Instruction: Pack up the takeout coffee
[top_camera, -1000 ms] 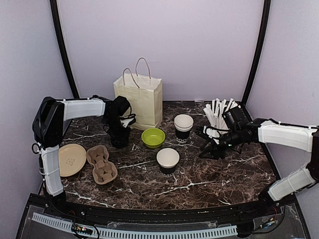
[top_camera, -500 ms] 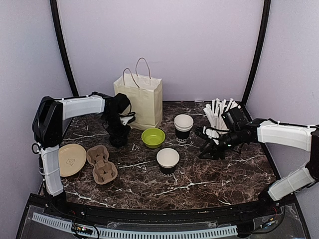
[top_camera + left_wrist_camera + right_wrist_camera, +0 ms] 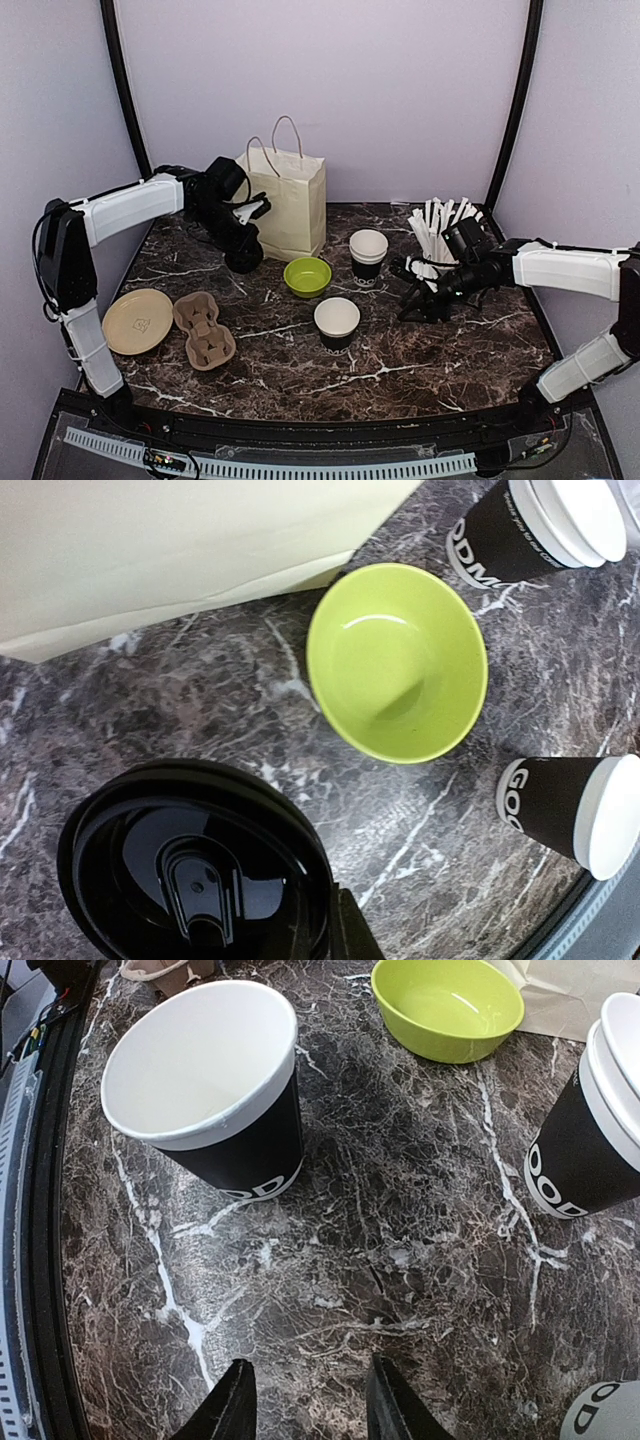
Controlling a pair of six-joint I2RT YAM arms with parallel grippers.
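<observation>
Loose coffee cup (image 3: pixel 190 870) lid fills lower left, seen from above; glossy black plastic lid with raised sip spout. Dark finger (image 3: pixel 352 938) against its right edge. Lime-green bowl (image 3: pixel 398 660) centre, upright on dark marble table (image 3: pixel 150 710). Cream paper bag (image 3: pixel 170 550) upper left, near the bowl. Two open black cups at right: upper cup (image 3: pixel 505 540), lower cup (image 3: pixel 560 805), both with white print.

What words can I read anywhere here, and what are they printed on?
"ODMO", cut off: stacked cups.
"GOO", cut off: open cup.
Mark on tan plate: too small to read.
Paper bag: no print visible.
</observation>
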